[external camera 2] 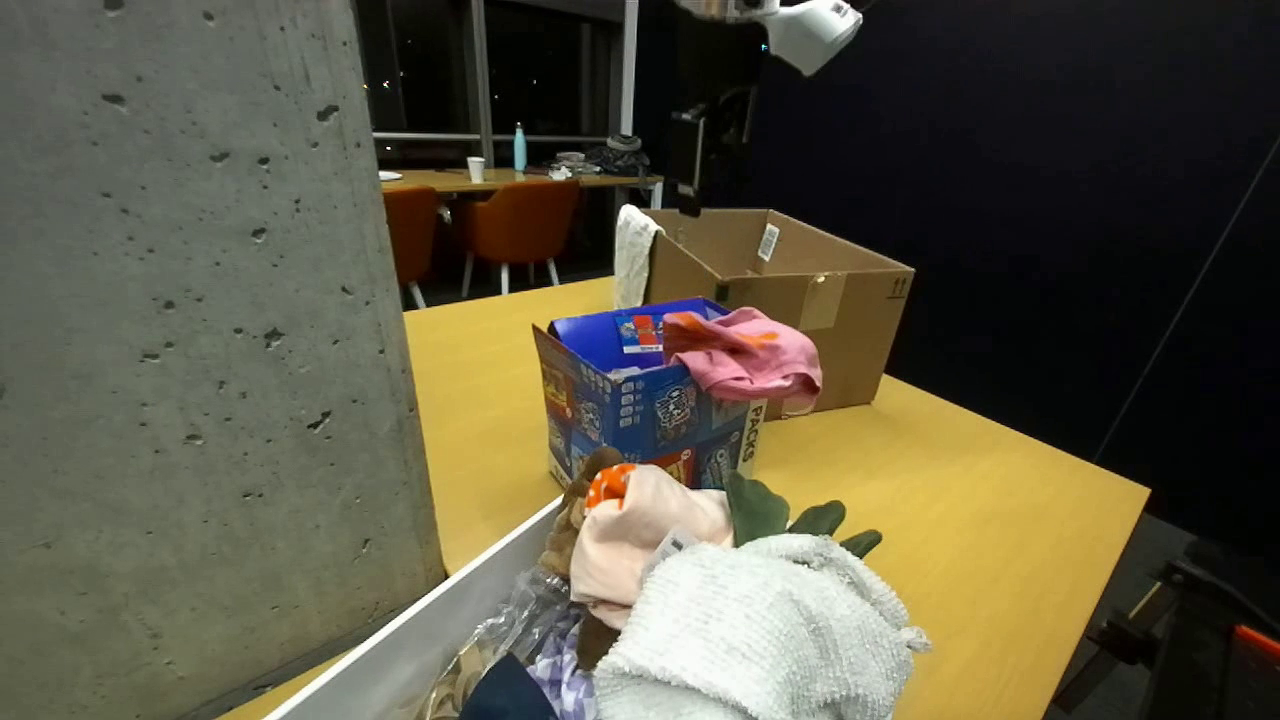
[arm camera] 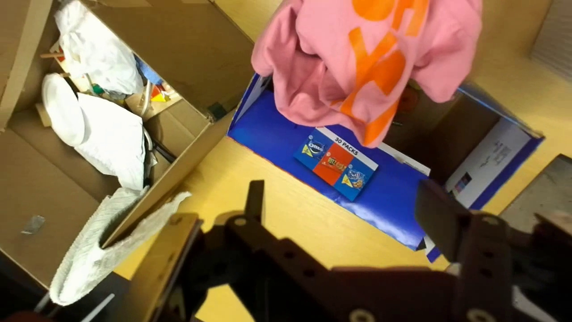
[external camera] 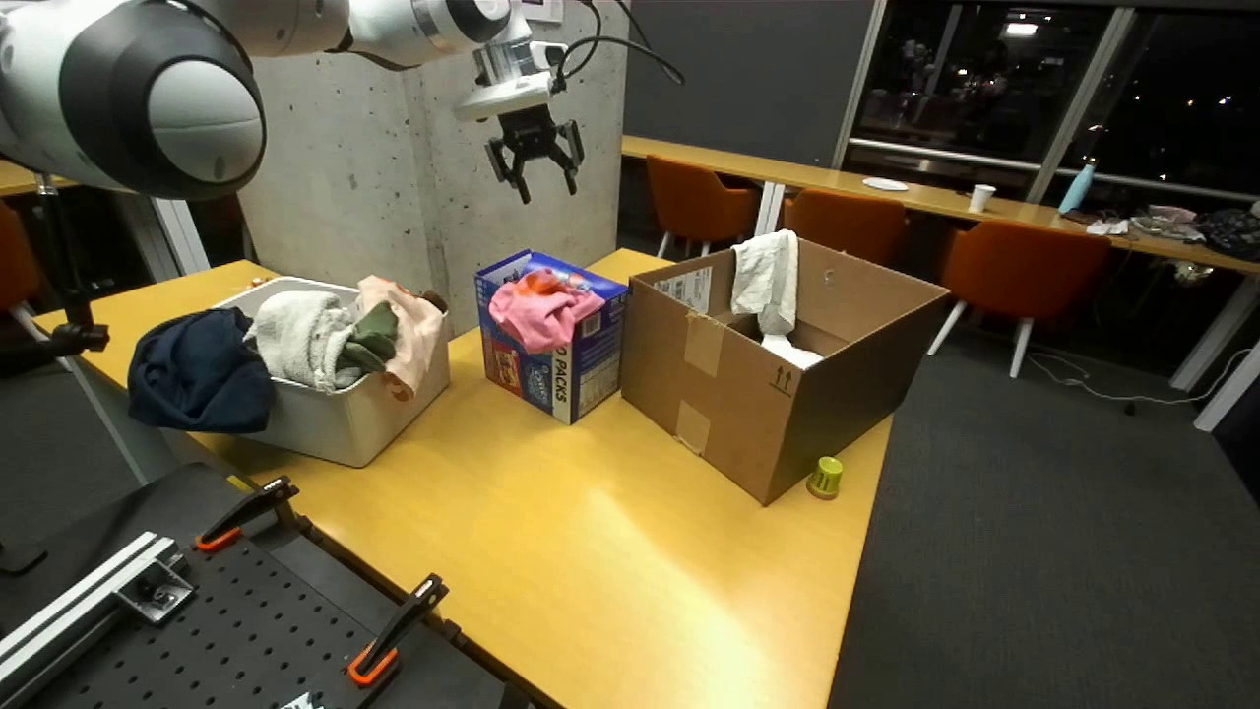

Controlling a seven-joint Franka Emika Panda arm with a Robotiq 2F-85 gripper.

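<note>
My gripper (external camera: pixel 548 193) is open and empty, high above the table. It also shows in the wrist view (arm camera: pixel 343 197), its fingers wide apart with nothing between them. In an exterior view it is dark and seen from the side (external camera 2: pixel 692 165). Nearest below it is an open blue snack box (external camera: pixel 596 369), also in the wrist view (arm camera: pixel 272 129). A pink cloth with orange print (external camera: pixel 541 315) drapes over the box's rim; it shows in the wrist view too (arm camera: pixel 339 71). Beside it stands an open cardboard box (external camera: pixel 709 394) with a white cloth (external camera: pixel 768 271) over its edge.
A white bin (external camera: pixel 335 423) holds a white towel (external camera: pixel 300 335), peach cloth (external camera: pixel 413 330) and navy cloth (external camera: pixel 197 369). A small green cup (external camera: pixel 825 478) stands near the table edge. A concrete pillar (external camera 2: pixel 200 350) rises behind. Clamps (external camera: pixel 399 630) grip the front edge.
</note>
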